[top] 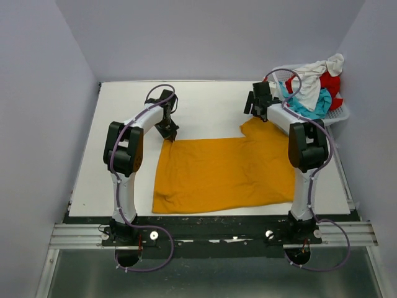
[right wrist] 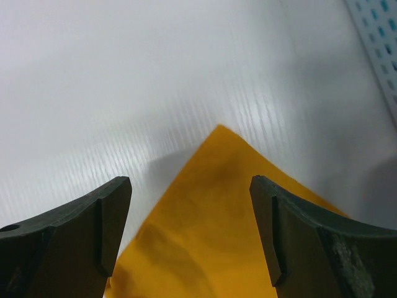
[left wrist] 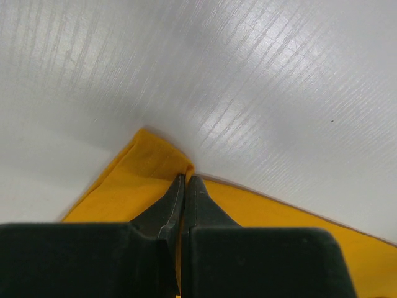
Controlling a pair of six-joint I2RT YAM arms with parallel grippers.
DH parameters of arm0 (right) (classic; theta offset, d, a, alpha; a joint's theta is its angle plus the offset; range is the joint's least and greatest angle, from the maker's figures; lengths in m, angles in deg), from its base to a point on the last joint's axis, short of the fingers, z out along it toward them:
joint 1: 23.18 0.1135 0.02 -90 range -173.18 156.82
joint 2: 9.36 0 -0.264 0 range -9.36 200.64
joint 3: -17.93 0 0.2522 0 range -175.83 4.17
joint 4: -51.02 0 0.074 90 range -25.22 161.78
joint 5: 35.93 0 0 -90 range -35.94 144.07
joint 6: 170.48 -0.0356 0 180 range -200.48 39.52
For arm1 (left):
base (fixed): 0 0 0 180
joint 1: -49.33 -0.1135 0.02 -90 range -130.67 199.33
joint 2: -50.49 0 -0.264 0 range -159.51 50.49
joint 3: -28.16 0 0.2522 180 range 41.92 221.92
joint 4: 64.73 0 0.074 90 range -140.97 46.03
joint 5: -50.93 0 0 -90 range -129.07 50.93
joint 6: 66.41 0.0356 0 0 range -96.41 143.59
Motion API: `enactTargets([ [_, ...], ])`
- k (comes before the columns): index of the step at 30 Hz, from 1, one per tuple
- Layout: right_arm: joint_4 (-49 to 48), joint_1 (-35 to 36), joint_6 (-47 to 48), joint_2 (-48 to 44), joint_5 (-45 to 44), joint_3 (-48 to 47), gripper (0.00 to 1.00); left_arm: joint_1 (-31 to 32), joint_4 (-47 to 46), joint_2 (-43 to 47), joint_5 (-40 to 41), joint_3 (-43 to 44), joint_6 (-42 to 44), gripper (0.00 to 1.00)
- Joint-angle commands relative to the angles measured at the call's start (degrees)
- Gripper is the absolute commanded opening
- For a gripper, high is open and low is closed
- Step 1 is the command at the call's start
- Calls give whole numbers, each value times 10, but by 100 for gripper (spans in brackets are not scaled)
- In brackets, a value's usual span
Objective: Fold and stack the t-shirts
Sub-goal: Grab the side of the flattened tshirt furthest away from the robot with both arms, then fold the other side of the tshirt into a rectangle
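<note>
- Firmly pinched a far corner of the mustard-orange t-shirt in the shut left gripper.
- Poised the right gripper over another corner, jaws wide, holding nothing.

One orange shirt, plain mustard tone, no print, under both grippers' tips. Left gripper black. Right gripper black, grey scuffs on one finger. Table white, fine ribbed lines, ahead of both grippers. Just right of right gripper: basket white lattice; red shirt, turquoise shirt, white shirt, all plain. Left arm, right arm white, black joints. Cables purple. Walls pale lilac-grey.
</note>
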Motion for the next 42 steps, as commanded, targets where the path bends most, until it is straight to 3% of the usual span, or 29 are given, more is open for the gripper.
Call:
enactTargets([
  [1, 49, -3, 25, 83, -45, -115, 83, 1, 6, -8, 1, 15, 11, 0],
  [4, 67, -3, 29, 121, -48, -150, 81, 2, 2, -8, -4, 16, 14, 0],
  [10, 66, -3, 30, 131, -53, -114, 77, 1, 20, -14, -5, 33, 15, 0],
  [12, 68, -4, 31, 125, -56, -101, 71, 2, 29, -15, 2, 38, 16, 0],
  [18, 56, -3, 7, 81, -86, -44, 46, 1, 41, -15, 14, 42, 18, 0],
  [26, 40, -4, -19, 88, -152, -55, 1, -1, 60, -19, 23, 71, 18, 0],
  [34, 5, -10, 3, 95, -133, -138, 1, -15, 92, -69, 11, 173, 41, 0],
  [42, -41, -10, 14, 29, -70, -62, 1, -17, 104, -89, 10, 209, 50, 0],
])
